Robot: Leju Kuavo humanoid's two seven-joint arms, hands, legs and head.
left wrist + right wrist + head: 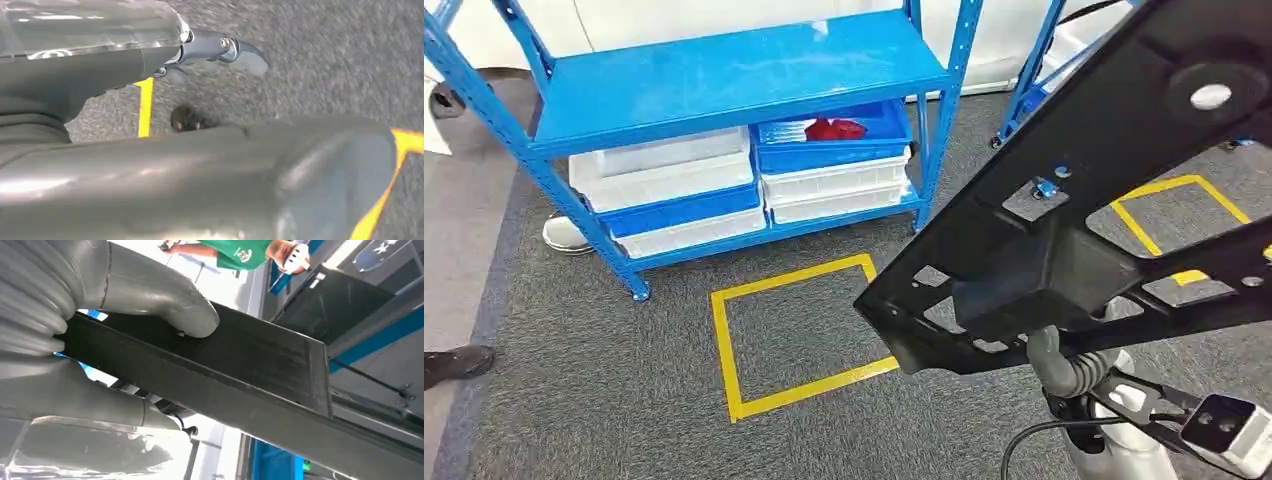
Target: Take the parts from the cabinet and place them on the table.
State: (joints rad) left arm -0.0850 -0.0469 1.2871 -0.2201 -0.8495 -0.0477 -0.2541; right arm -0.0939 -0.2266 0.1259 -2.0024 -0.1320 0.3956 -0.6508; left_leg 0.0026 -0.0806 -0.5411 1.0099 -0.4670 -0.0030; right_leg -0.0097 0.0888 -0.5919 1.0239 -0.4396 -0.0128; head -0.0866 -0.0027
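right hand (100,340): thumb and fingers clamp black part (1084,220), held above it
part edge: long rim juts past fingers
left hand (150,75): over carpet (624,380), holds nothing; finger spread unclear
ahead-left: blue cabinet (724,90), taped square (799,335)

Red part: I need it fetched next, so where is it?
In the head view, the red part lies in the top blue bin on the blue rack's lower shelf, right-hand stack, above white bins.

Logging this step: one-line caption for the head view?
Right hand holds a black part above grey carpet, blue cabinet behind.
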